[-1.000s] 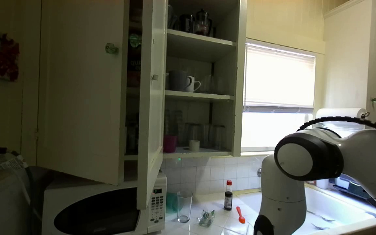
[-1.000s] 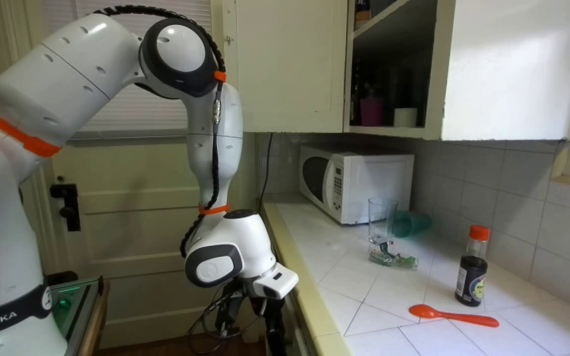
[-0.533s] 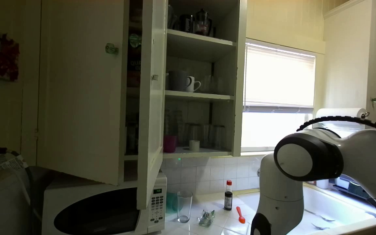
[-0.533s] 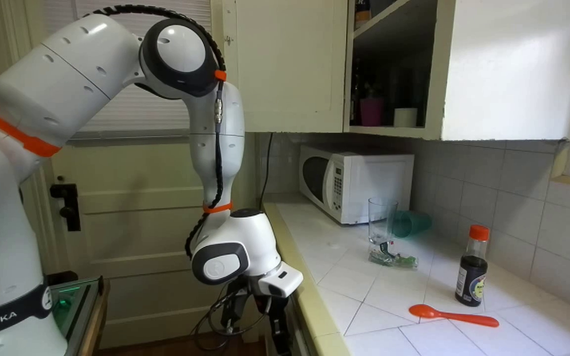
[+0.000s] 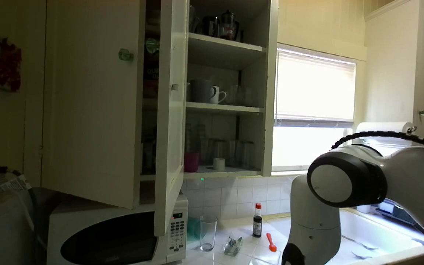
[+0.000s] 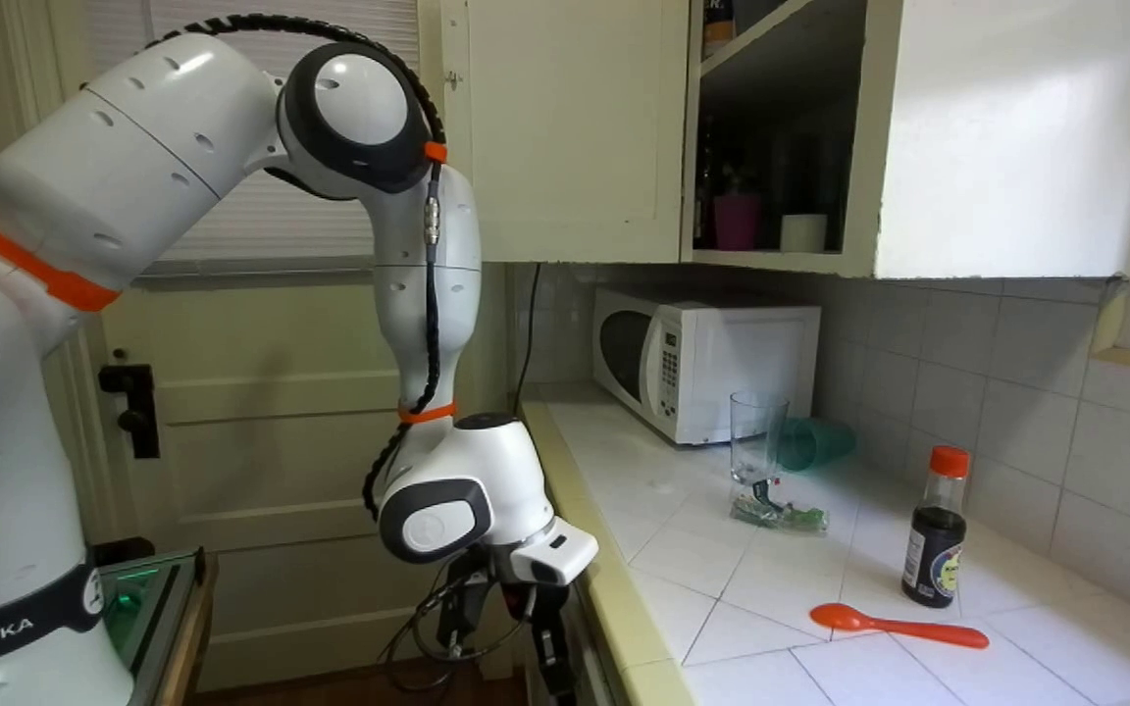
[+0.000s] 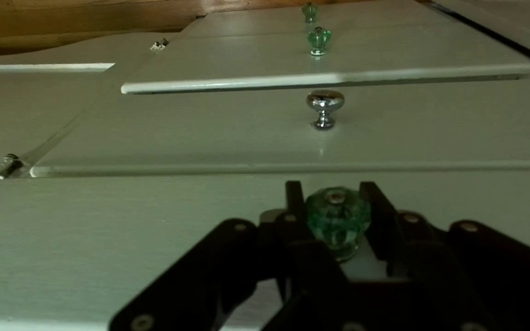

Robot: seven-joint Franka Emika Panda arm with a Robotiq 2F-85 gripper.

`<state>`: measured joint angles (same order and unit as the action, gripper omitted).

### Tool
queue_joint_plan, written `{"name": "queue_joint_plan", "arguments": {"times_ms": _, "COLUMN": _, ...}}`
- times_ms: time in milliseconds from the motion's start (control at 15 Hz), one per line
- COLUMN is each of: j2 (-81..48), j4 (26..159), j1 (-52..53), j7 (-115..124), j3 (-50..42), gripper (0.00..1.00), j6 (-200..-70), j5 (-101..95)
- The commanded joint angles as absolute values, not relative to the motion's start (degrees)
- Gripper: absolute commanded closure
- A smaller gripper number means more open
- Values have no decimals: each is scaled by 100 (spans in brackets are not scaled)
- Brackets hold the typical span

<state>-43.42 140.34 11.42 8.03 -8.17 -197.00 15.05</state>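
Two black fingers (image 7: 382, 218) of the gripper (image 7: 332, 196) are clamped on a green glass knob (image 7: 338, 223), one finger on each side of it. The knob sticks out from a pale cupboard front (image 7: 154, 243), low down by the counter. Past it, in the wrist view, you can see a shiny silver knob (image 7: 325, 103) and then two more green knobs (image 7: 319, 41), all in a row. A bit of brown wood floor (image 7: 85, 20) shows at the top.

In an exterior view, the big white arm (image 6: 428, 235) bends down beside the yellow edge (image 6: 614, 598) of the white tile counter (image 6: 722, 583). Both exterior views show what is up on the counter: a red spoon (image 6: 898, 626) lying flat, a bottle of dark sauce (image 6: 936, 549) standing up, a crinkly packet (image 6: 779, 514), a tall clear glass (image 6: 753, 436) and a green cup (image 6: 820, 443) on its side. Near the cup is a white microwave (image 6: 746, 368)
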Motion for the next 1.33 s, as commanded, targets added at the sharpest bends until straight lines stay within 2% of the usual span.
{"name": "queue_joint_plan", "arguments": {"times_ms": 0, "j2": -4306, "j4": 14355, "j1": 1288, "j7": 824, "j3": -514, "gripper": 91, "j6": -19540, "j5": 1481}}
{"name": "queue_joint_plan", "arguments": {"times_ms": 333, "j2": -4256, "j4": 14619, "j1": 1103, "j7": 853, "j3": -148, "gripper": 91, "j6": -19510, "j5": 1364}}
{"name": "queue_joint_plan", "arguments": {"times_ms": 733, "j2": -4230, "j4": 14785, "j1": 1280, "j7": 797, "j3": -131, "gripper": 91, "j6": -19567, "j5": 1490}}
{"name": "queue_joint_plan", "arguments": {"times_ms": 800, "j2": -4215, "j4": 14786, "j1": 1260, "j7": 786, "j3": -115, "gripper": 80, "j6": -19560, "j5": 1480}}
{"name": "queue_joint_plan", "arguments": {"times_ms": 867, "j2": -4202, "j4": 14795, "j1": 1329, "j7": 785, "j3": -159, "gripper": 41, "j6": -19538, "j5": 1529}}
{"name": "queue_joint_plan", "arguments": {"times_ms": 1000, "j2": -4199, "j4": 14869, "j1": 1443, "j7": 783, "j3": -180, "gripper": 35, "j6": -19495, "j5": 1572}}
{"name": "queue_joint_plan", "arguments": {"times_ms": 1267, "j2": -4195, "j4": 15295, "j1": 2201, "j7": 1382, "j3": 115, "gripper": 4, "j6": -19487, "j5": 1972}}
